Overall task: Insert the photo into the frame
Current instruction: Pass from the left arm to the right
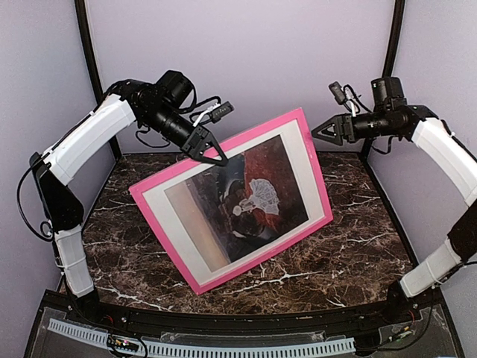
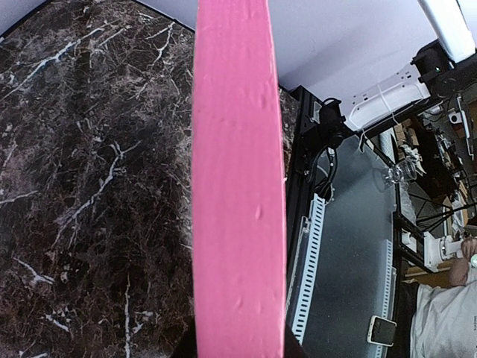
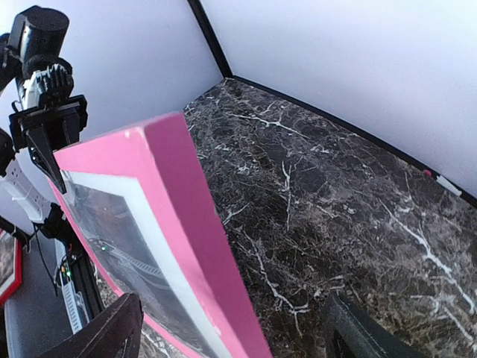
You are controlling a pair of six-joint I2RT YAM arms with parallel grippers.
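Note:
The pink frame (image 1: 318, 181) is held tilted above the marble table, front towards the camera. The photo (image 1: 246, 198), white-bordered with a dark scene and a pale figure, sits inside it. My left gripper (image 1: 206, 150) is shut on the frame's top edge near its middle. In the left wrist view the pink edge (image 2: 238, 186) runs up from between the jaws of the left gripper (image 2: 237, 350). My right gripper (image 1: 322, 131) is open beside the frame's top right corner. In the right wrist view the frame (image 3: 179, 194) passes between the spread fingers (image 3: 104, 335) of the right gripper (image 3: 231, 344) without touching them; the photo (image 3: 112, 239) shows there too.
The dark marble table (image 1: 358, 253) is bounded by purple walls at the back and sides. A black rail with white cable duct (image 1: 246, 347) runs along the near edge. A person (image 2: 447, 313) sits beyond the table's edge in the left wrist view.

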